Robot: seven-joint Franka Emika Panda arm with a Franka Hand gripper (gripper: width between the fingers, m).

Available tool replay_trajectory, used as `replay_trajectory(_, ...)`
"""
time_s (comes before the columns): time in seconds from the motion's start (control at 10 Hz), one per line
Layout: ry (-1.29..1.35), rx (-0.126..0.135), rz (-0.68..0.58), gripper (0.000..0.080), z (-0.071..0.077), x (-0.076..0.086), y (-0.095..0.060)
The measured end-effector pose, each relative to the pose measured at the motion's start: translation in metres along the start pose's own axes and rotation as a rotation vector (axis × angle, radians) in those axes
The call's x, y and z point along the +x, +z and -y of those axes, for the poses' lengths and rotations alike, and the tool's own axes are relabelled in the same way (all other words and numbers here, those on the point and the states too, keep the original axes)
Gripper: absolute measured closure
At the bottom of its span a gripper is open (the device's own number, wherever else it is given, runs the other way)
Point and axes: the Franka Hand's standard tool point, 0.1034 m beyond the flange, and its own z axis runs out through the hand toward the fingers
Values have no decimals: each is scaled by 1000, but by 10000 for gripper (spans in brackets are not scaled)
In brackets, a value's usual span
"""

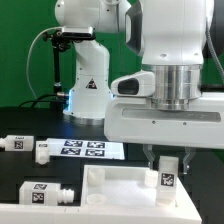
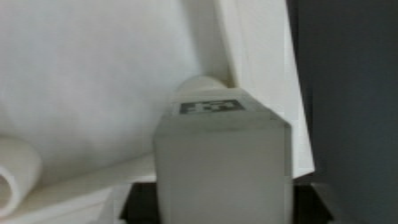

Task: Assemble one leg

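My gripper (image 1: 166, 160) is shut on a small white square-section leg (image 1: 166, 180) with a black-and-white tag on its side. It holds the leg upright over the near right corner of the wide flat white panel (image 1: 110, 195). In the wrist view the leg (image 2: 222, 150) fills the middle between the black fingers (image 2: 143, 200), its tagged end pointing at the panel's corner (image 2: 214, 80). I cannot tell whether the leg touches the panel.
Three more white legs with tags lie on the black table at the exterior view's left, two (image 1: 25, 146) further back and one (image 1: 45, 193) nearer. The marker board (image 1: 88, 149) lies behind the panel. The robot base (image 1: 88, 90) stands at the back.
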Motion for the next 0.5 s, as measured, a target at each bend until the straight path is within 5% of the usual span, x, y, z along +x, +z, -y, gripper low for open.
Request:
replay_trajectory(0.3, 368, 29, 14, 514, -3, 1, 1)
replay_trajectory(0.5, 730, 71, 45, 512, -6, 1, 2)
